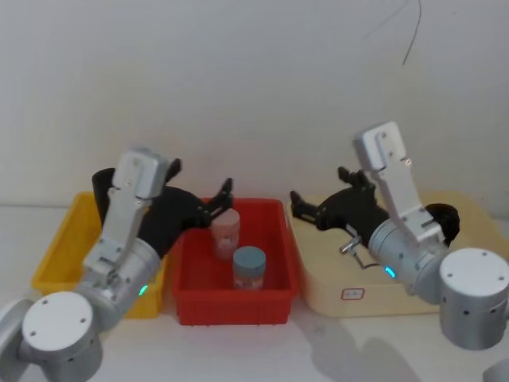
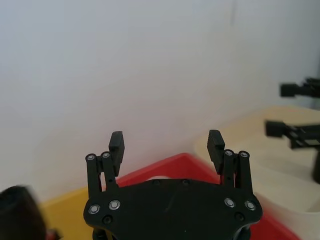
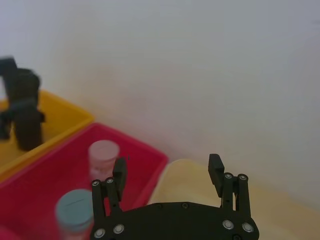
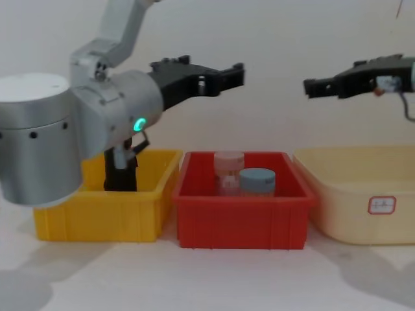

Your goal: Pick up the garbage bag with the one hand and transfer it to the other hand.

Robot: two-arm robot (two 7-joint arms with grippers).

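The garbage bag [image 4: 121, 172], a tall black roll, stands upright in the yellow bin [image 4: 97, 220], partly hidden behind my left arm. Its top [image 1: 102, 188] pokes out past that arm at the bin's back. In the left wrist view it is a dark shape [image 2: 20, 215] at the edge. My left gripper [image 1: 223, 199] [image 4: 230, 76] hovers open and empty over the left edge of the red bin [image 1: 274, 306], high above the bins. My right gripper [image 1: 297, 205] hangs open and empty over the gap between the red bin and the cream bin [image 1: 334, 278], facing the left one.
Two jars stand in the red bin: one with a pink lid [image 1: 226, 231] and one with a pale blue lid [image 1: 249, 267]. The three bins sit side by side against a white wall. A black object [image 1: 445, 219] lies in the cream bin behind my right arm.
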